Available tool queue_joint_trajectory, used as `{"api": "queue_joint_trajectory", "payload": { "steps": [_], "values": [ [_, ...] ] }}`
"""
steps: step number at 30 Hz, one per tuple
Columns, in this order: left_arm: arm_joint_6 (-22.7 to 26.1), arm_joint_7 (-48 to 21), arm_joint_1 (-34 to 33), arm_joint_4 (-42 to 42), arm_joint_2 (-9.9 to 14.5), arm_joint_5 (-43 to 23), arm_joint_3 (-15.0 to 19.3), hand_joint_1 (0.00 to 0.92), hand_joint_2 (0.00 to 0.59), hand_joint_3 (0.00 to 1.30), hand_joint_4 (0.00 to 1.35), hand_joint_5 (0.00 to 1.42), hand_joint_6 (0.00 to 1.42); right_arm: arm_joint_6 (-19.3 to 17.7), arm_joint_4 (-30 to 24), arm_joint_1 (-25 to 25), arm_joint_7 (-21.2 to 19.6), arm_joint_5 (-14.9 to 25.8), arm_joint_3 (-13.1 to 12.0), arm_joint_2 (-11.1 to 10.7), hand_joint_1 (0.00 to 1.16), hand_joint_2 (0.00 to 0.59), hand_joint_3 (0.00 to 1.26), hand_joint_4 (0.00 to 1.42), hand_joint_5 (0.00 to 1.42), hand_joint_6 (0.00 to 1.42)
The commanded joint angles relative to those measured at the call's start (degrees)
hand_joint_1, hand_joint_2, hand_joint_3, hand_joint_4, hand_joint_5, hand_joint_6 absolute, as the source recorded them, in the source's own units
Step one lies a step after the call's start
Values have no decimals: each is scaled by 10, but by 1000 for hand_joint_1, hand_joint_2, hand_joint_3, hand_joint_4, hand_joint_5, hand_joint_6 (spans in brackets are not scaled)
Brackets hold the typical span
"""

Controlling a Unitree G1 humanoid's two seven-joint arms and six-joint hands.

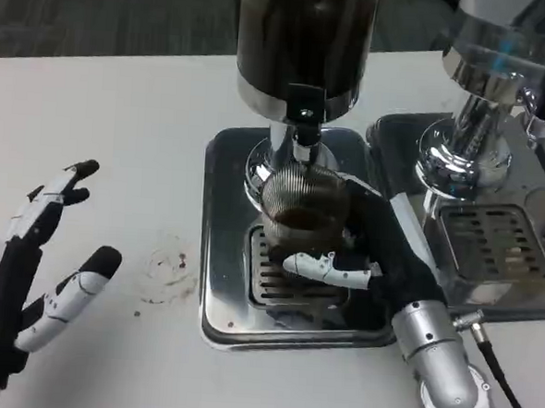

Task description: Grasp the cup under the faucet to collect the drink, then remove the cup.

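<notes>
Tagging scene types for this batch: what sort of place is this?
Probably a drinks station in an office or lab: two dispensers on steel drip trays, white table, carpet beyond.

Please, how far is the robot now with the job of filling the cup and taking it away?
Done: the right hand has reached the cup, which stands on the drip tray under the faucet. In hand: collecting; dark drink seems to sit in the cup, though I cannot tell if it flows now. Left: removing the cup. The left hand waits open above the table.
</notes>
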Motion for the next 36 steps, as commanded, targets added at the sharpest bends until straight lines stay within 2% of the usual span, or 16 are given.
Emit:
{"api": "queue_joint_trajectory", "payload": {
  "steps": [1, 4, 17, 25, 36],
  "values": [
    [4, -9, 14, -9, 7, -8, -1, 0, 170, 152, 5, 189, 42, 16, 31, 6, -18, -19, 8, 10, 989, 158, 469, 545, 535, 516],
    [5, -13, 16, -11, 7, -11, 0, 0, 170, 154, 5, 190, 46, 9, 39, 2, -43, -33, 8, 10, 1003, 129, 540, 583, 584, 548],
    [6, -18, 11, -12, 6, -11, -4, 0, 169, 156, 5, 193, 53, -15, 44, 4, -97, -49, 3, 9, 1027, 89, 671, 705, 703, 653],
    [4, -21, 6, -9, 3, -13, -6, 0, 169, 156, 5, 200, 56, -14, 32, 9, -106, -50, 1, 5, 1034, 86, 704, 727, 709, 676],
    [2, -14, -3, -6, 1, 4, -17, 0, 175, 159, 5, 205, 58, -4, -15, 32, -114, -58, -4, -2, 1034, 86, 745, 755, 746, 717]
  ]
}}
